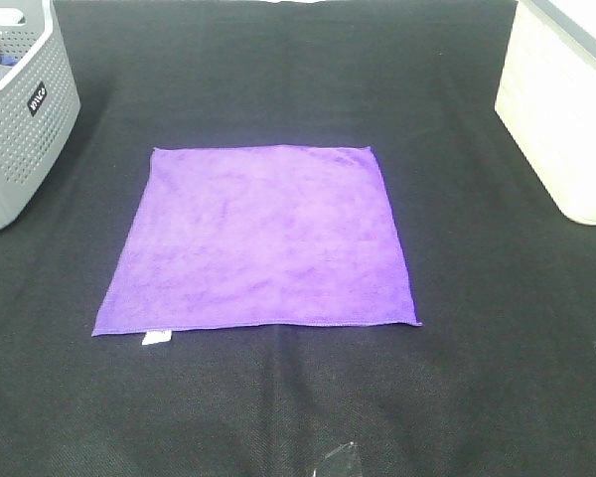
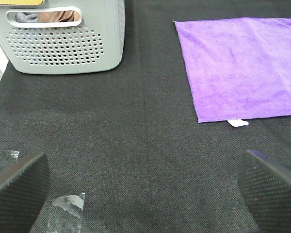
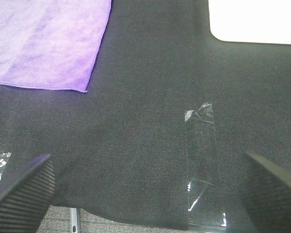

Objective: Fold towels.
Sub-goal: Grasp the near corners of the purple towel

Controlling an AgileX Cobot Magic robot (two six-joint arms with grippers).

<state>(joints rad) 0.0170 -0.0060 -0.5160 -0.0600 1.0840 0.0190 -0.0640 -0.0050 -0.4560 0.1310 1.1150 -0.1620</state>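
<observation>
Black mat (image 2: 136,111); left hand (image 2: 145,190), right hand (image 3: 146,191) gape empty.

Left jaws wide apart, empty; right jaws likewise.

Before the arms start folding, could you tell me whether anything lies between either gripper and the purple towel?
Nothing visible does. Only bare black table cover lies between the purple towel and the open left gripper and right gripper. Flat clear tape lies by the right gripper, off its path; the grey basket and white bin stand aside.
</observation>
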